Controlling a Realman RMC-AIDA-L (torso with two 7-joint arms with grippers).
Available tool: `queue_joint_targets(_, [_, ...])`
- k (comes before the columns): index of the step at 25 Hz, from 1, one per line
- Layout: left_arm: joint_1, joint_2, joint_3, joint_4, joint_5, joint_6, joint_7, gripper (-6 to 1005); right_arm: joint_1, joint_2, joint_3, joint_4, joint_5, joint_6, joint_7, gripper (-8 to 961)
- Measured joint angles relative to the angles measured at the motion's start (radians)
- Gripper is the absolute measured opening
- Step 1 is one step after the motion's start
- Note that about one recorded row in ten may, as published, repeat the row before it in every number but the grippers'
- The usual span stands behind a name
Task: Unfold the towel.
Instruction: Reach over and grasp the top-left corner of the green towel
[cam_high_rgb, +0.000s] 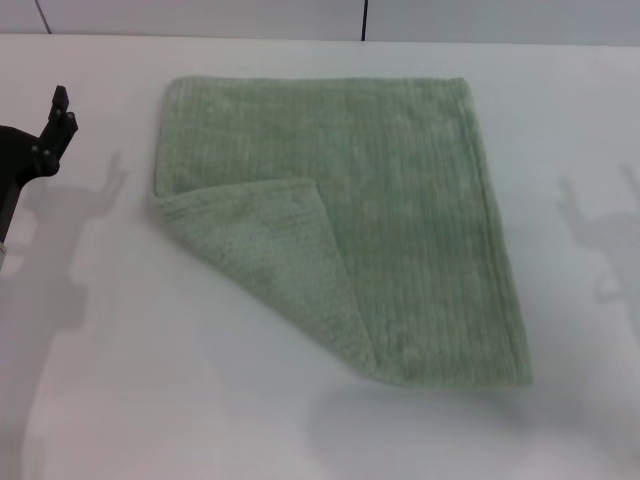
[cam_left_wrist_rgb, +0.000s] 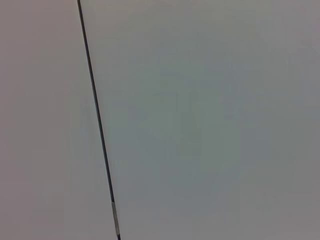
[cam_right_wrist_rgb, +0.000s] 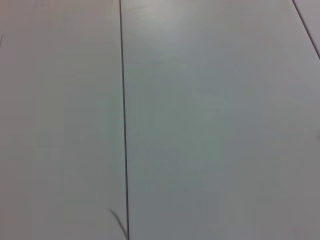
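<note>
So the towel (cam_high_rgb: 400, 220) sits pretty much in the middle of the head view, spread on a plain white table (cam_high_rgb: 150, 400). It's a pale sage-green terry cloth, fuzzy, with fine ribs running across it and a thin hem along the edges. The nearest bit is the lower right corner, which lies flat and looks a little rounded. From there the right edge runs straight up toward the top of the frame, slightly slanted.

The lower left corner is folded over onto the cloth, making a big triangular flap (cam_high_rgb: 270, 250) whose point lands around the centre. The flap's surface looks a touch lighter and nubbier than the rest. Whatever lies under it is hidden, and the fold line runs diagonally from mid-left down to the bottom edge.

Farther back, the top edge is straight and the upper two corners lie flat.

Over at the left edge of the frame, the left gripper (cam_high_rgb: 55, 125) pokes in, black and angular, well apart from the towel. It's mostly cut off, but its claw is apart. The right gripper doesn't show at all, only a faint grey shadow at the right.

Both wrist views just show smooth pale surface with a thin dark seam (cam_left_wrist_rgb: 97, 120) crossing it.
</note>
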Motion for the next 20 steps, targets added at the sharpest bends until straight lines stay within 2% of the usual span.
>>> queue_joint_targets(9, [0.000, 0.000, -0.002, 0.003, 0.000, -0.014, 0.001, 847, 0.011, -0.004, -0.006, 0.027, 0.000, 0.007, 0.000, 825])
queue_joint_targets(12, [-0.001, 0.000, -0.004, 0.007, -0.001, -0.019, 0.001, 846, 0.040, -0.015, -0.022, 0.064, -0.008, 0.037, 0.002, 825])
queue_joint_targets(14, [-0.003, 0.000, -0.006, 0.007, -0.001, -0.030, 0.001, 846, 0.066, -0.037, -0.025, 0.116, -0.023, 0.086, 0.015, 825])
queue_joint_targets(15, [-0.003, 0.000, -0.007, 0.005, -0.002, -0.035, 0.001, 846, 0.089, -0.073, -0.019, 0.188, -0.033, 0.172, 0.039, 824])
queue_joint_targets(16, [-0.003, 0.000, -0.008, 0.003, -0.002, -0.040, 0.001, 846, 0.089, -0.073, -0.019, 0.188, -0.033, 0.172, 0.039, 824])
queue_joint_targets(19, [-0.004, 0.000, -0.008, 0.003, -0.002, -0.041, 0.001, 846, 0.130, -0.138, -0.008, 0.315, -0.036, 0.364, 0.045, 824])
queue_joint_targets(20, [-0.004, 0.000, -0.009, 0.005, -0.002, -0.042, 0.001, 846, 0.140, -0.153, 0.001, 0.346, -0.037, 0.420, 0.040, 824])
